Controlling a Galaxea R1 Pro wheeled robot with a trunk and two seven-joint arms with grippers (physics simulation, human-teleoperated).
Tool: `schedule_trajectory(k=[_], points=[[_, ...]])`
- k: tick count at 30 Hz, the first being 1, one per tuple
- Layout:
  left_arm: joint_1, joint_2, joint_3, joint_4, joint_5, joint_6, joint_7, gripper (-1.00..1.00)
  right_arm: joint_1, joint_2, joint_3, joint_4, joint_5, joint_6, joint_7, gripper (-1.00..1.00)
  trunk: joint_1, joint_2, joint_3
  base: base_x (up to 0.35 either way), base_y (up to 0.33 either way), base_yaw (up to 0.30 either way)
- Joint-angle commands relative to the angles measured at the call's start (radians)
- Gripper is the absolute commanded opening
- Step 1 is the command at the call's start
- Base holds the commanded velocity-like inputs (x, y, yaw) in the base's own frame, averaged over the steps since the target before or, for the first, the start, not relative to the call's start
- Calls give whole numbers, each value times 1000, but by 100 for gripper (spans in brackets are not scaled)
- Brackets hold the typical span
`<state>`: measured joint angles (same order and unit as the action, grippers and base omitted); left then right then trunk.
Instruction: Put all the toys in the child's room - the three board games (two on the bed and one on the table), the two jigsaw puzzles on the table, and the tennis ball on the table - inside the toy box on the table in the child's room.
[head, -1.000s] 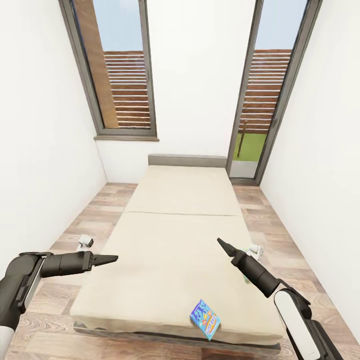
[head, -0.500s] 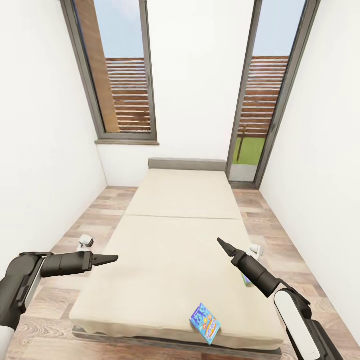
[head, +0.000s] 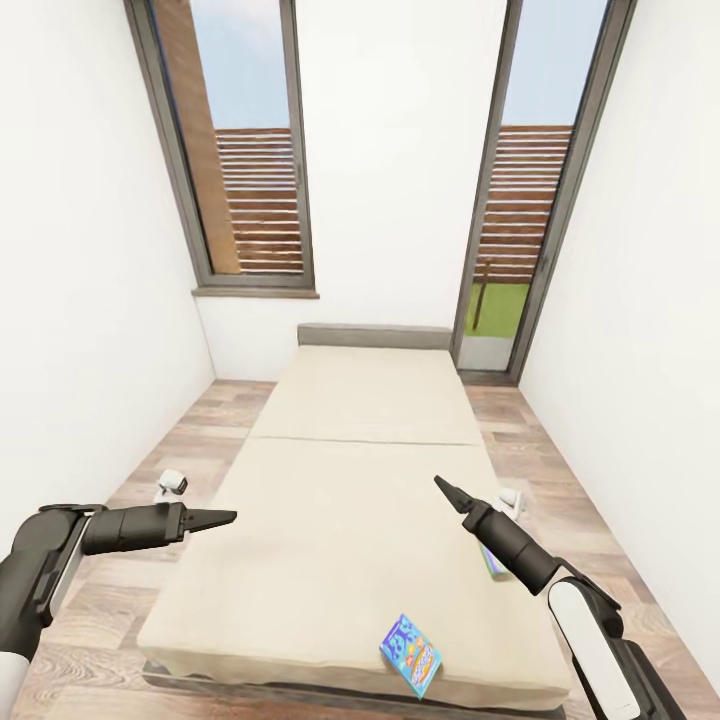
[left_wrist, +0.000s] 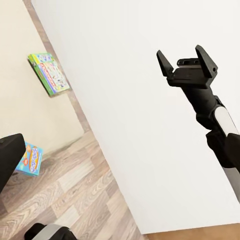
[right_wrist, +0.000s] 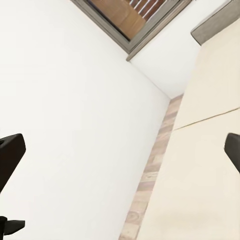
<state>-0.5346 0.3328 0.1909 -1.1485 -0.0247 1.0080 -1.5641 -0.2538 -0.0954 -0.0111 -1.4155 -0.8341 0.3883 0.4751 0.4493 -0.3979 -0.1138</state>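
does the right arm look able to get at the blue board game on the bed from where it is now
Probably yes. The blue board game lies flat at the near edge of the bed, nothing on or beside it. The right gripper hovers open above the mattress, further in, so it would have to draw back and down.

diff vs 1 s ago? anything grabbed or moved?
Only the head camera shifted slightly: the whole scene shifted in frame, the bed sitting slightly lower. Nothing was grabbed or released. The left gripper and right gripper hold the same poses, both empty. The blue board game and green-edged board game stay put.
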Motion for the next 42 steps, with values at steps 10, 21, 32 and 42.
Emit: schedule_trajectory(k=[10,21,32,42], points=[[-1,0,0,0,-3,11,-4,100,-1,0,-1,0,-10,9,0,100,1,-2,14,0,0,0],[-1,-1,0,0,-3,11,3,100,-1,0,-1,1,-11,9,0,100,1,-2,33,0,0,0],[-1,4,4,0,-2,9,3,100,-1,-1,-1,1,-11,9,0,100,1,-2,51,0,0,0],[-2,10,9,1,-1,8,1,100,-1,-1,-1,1,-12,9,0,100,1,-2,67,0,0,0]])
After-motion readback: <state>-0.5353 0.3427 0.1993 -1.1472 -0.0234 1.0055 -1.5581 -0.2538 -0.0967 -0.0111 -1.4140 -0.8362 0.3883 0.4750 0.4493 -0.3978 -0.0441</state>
